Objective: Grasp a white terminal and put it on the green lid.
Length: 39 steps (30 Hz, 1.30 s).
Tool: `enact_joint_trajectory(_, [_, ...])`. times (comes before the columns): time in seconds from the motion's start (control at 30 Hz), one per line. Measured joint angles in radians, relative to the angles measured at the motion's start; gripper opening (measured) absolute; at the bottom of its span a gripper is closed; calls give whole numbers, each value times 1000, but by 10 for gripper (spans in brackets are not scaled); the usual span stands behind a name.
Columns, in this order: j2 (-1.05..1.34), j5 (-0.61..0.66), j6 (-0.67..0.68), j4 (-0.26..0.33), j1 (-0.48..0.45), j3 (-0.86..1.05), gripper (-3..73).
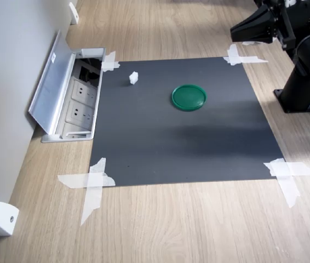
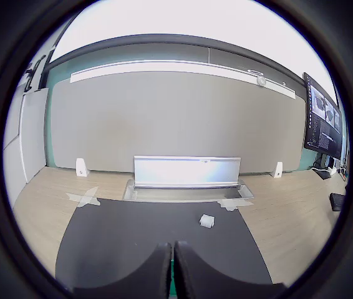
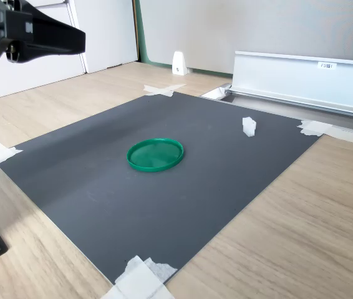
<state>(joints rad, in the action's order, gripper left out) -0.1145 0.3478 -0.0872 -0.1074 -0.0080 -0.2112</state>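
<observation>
In the wrist view, the gripper sits nearest the camera, its two dark fingers pressed together with only a thin seam between them; the jaws are closed on nothing. Beyond the fingertips, the black mat spreads forward as open surface.

The green lid lies flat on the mat, toward the first exterior view's right of centre and clear of every mat edge. Bare mat surrounds it on all sides. In the second exterior view the lid shows a slightly raised rim.

The white terminal stands on the mat, well apart from the lid, near the mat's far-left corner in the first exterior view. In the wrist view it lies ahead of the gripper, short of the mat's far edge. It touches nothing but the mat.

White tape crosses fix the mat's corners to the wooden table.

Past the mat's far edge in the wrist view, an open socket box is recessed in the table, its metal cover raised upright. Behind it stands a grey wall. A white wedge-shaped bracket sits at the wall's foot.
</observation>
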Motion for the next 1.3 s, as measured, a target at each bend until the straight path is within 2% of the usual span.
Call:
enact_joint_trajectory(0.27, [-46, 36, 1, 0, 0, -17, -9])
enact_joint_trajectory(0.47, [-233, 160, 18, 0, 0, -149, -9])
enact_joint_trajectory(0.6, [-373, 180, 19, -5, 1, -244, -9])
enact_joint_trajectory(0.7, [-472, 162, 19, -40, 1, -299, -9])
enact_joint_trajectory(0.87, [-637, 169, 19, -143, 1, -418, -9])
enact_joint_trajectory(1.0, [-766, 209, 57, -171, -1, -538, -9])
enact_joint_trajectory(1.13, [-891, 246, 166, -146, -50, -651, -9])
enact_joint_trajectory(1.23, [-986, 266, 314, -91, -117, -719, -9])
enact_joint_trajectory(1.3, [-1042, 289, 455, -30, -168, -761, -9])
